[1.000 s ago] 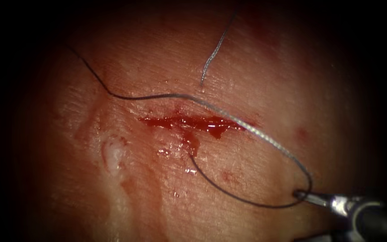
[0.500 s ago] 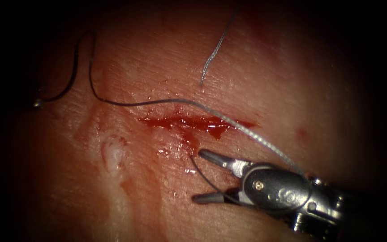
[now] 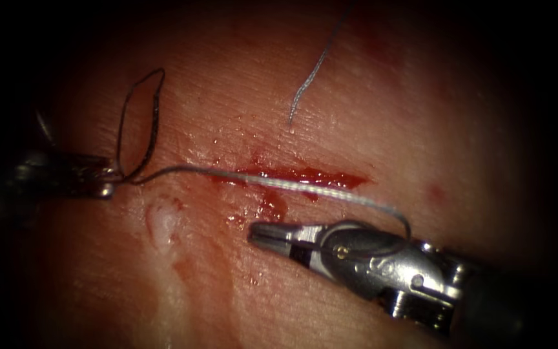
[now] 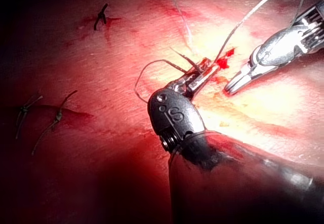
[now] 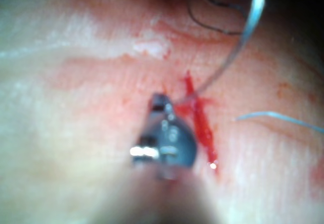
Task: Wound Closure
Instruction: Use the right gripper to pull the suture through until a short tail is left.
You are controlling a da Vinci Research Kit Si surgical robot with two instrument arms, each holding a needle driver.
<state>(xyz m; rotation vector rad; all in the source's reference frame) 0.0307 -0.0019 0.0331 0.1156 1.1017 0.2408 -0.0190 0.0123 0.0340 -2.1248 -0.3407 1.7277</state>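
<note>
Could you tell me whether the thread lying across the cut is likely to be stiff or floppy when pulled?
Probably floppy: the thread curls into a loose loop beside the left end effector and drapes around the right end effector. Likely light; it arcs unsupported. Possibly slippery, since red fluid lies under it.

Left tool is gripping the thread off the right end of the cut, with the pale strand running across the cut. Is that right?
Not quite. The left tool grips the thread off the left end of the cut, as the endoscope view shows. The pale strand does run across the cut.

Letter "S" embossed on left pincer [image 4: 201,75] housing (nothing else legible)
</note>
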